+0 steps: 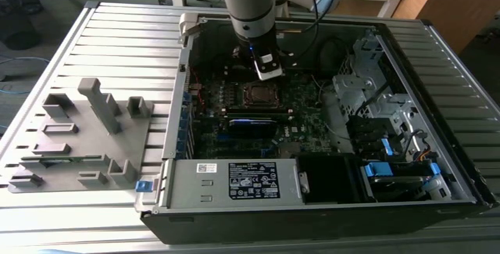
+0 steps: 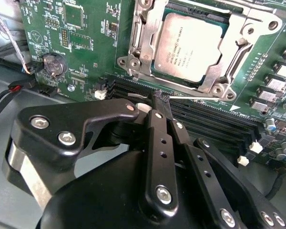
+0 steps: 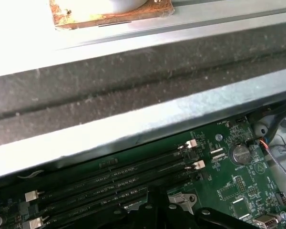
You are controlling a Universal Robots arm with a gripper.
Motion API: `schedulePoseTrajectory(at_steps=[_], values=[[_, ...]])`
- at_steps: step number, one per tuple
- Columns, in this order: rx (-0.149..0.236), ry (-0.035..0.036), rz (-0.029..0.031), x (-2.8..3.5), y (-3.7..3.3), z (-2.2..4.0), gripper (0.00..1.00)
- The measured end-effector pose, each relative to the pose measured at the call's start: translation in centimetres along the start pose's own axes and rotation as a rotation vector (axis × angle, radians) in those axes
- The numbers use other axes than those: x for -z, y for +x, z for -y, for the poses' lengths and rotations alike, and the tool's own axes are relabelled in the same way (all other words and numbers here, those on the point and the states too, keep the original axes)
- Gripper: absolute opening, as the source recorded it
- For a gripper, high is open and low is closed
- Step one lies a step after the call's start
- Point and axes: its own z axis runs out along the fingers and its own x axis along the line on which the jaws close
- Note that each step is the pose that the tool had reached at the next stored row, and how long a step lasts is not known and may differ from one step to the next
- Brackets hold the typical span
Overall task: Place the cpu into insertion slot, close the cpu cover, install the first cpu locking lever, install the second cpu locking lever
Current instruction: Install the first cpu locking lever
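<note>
Jaws are seen pressed together, nothing held, gripper (image 2: 161, 101) poised beside the memory slots (image 2: 205, 117). Cpu (image 2: 193, 45) is seated in the slot, cover (image 2: 140, 50) closed over it.

A ribbed grey metal tabletop (image 1: 117, 37) carries it all. An open computer case (image 1: 312, 207) sits across the middle and toward the exterior view's right edge; a grey moulded fixture tray (image 1: 78, 143) lies just beside it, near the left edge.

silver-topped cpu (image 2: 190, 47) seated flat in insertion slot (image 2: 158, 70), cpu cover (image 2: 142, 45) closed around it
</note>
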Motion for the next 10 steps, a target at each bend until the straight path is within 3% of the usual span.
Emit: schedulePoseTrajectory(at_steps=[10], values=[[0.000,0.0001,0.0001,-0.10,0.09,-0.35,0.11]])
